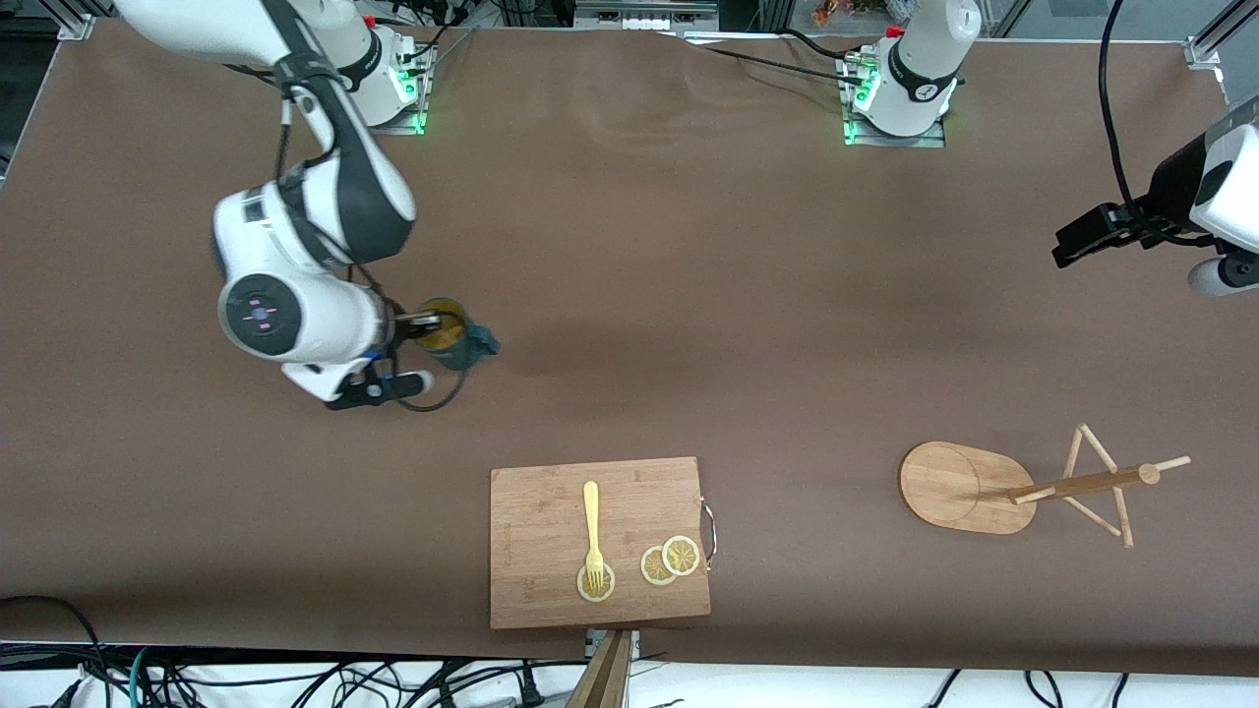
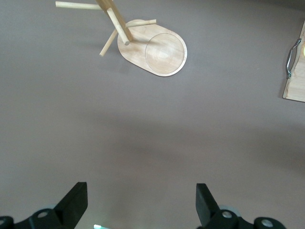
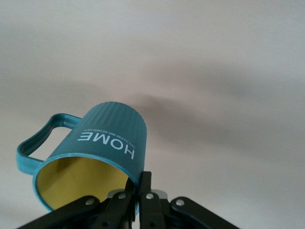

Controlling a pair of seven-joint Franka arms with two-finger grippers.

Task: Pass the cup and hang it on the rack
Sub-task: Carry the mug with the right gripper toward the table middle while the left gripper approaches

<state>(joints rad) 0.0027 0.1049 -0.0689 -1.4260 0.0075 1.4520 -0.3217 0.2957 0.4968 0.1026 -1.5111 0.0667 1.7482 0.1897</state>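
The cup is dark teal with a yellow inside and a side handle. It hangs tilted over the table toward the right arm's end. My right gripper is shut on its rim. In the right wrist view the cup shows the word HOME, and the right gripper pinches its wall, one finger inside and one outside. The rack stands toward the left arm's end, with its pole and pegs rising toward the front camera. My left gripper waits in the air, open and empty, with the rack in its view.
A wooden cutting board lies near the table's front edge, mid-table. On it are a yellow fork and lemon slices. Its metal handle shows in the left wrist view. Bare brown table lies between the cup and the rack.
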